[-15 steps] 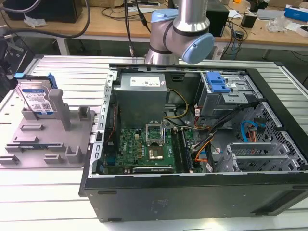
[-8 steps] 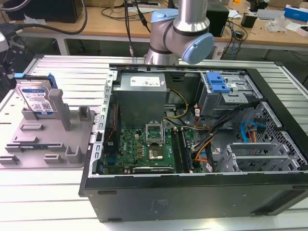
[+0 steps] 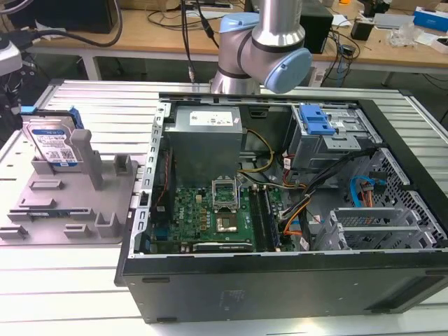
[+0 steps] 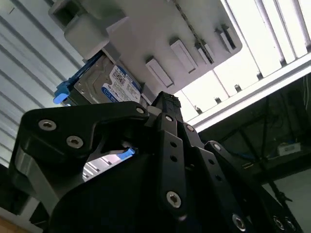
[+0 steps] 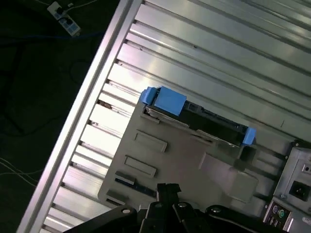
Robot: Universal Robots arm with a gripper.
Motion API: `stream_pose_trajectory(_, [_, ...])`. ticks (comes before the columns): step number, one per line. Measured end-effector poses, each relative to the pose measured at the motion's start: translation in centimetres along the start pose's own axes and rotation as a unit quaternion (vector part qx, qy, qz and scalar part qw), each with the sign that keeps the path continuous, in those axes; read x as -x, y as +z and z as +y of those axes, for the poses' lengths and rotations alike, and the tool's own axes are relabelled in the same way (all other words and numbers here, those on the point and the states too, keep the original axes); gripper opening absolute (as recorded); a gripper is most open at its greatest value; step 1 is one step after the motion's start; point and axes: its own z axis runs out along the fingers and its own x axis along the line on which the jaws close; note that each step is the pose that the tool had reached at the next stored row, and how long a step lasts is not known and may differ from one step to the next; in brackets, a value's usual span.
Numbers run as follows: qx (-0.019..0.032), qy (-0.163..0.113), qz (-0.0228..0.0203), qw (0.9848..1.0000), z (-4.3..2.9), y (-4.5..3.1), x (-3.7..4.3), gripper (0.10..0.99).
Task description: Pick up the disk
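The disk (image 3: 52, 143) stands on edge in the grey plastic holder fixture (image 3: 77, 210) at the exterior view's left, its white-and-blue label facing the camera and blue rails along its sides. In the first wrist view the disk (image 5: 199, 121) is seen edge-on from above, with blue rail ends at both tips. In the second wrist view its label (image 4: 114, 87) shows beyond the black gripper (image 4: 165, 104). The gripper (image 5: 167, 191) hangs apart from the disk, over the fixture's low slots, touching nothing.
An open computer case (image 3: 280, 280) with motherboard, power supply and a blue-latched drive cage (image 3: 315, 122) lies beside the fixture on the ribbed aluminium table (image 3: 63, 280). The arm's silver and blue joints (image 3: 262, 49) rise behind the case. The table edge (image 5: 92, 92) runs near the fixture.
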Motion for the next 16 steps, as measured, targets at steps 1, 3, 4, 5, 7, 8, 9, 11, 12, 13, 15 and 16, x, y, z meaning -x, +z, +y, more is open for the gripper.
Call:
stream_pose_trajectory(1, [0.0, -0.015, 0.0006, 0.9999, 0.0, 0.0, 0.0, 0.106])
stream_pose_trajectory(3, [0.0, -0.033, 0.0013, 0.9995, 0.0, 0.01, 0.0, 0.106])
stream_pose_trajectory(4, [0.0, -0.045, 0.0017, 0.999, 0.0, 0.02, 0.0, 0.106])
stream_pose_trajectory(5, [0.0, -0.054, 0.0021, 0.9985, 0.0, 0.02, 0.0, 0.106])
stream_pose_trajectory(7, [0.0, -0.076, 0.0029, 0.9971, 0.0, 0.03, 0.0, 0.114])
stream_pose_trajectory(8, [0.0, -0.104, 0.004, 0.9946, 0.0, 0.04, 0.0, 0.298])
stream_pose_trajectory(9, [-0.0001, -0.12, 0.0046, 0.9928, 0.0, 0.05, 0.0, 0.298])
stream_pose_trajectory(11, [-0.0001, -0.138, 0.0052, 0.9905, -0.01, 0.06, 0.0, 0.416])
stream_pose_trajectory(12, [-0.0001, -0.147, 0.0056, 0.9892, -0.01, 0.06, 0.0, 0.478])
stream_pose_trajectory(13, [-0.0001, -0.155, 0.0059, 0.9878, -0.01, 0.07, 0.0, 0.478])
stream_pose_trajectory(15, [-0.0001, -0.178, 0.0068, 0.9839, 0.0, 0.08, 0.0, 0.541])
stream_pose_trajectory(16, [-0.0001, -0.193, 0.0074, 0.9812, 0.0, 0.09, 0.0, 0.541])
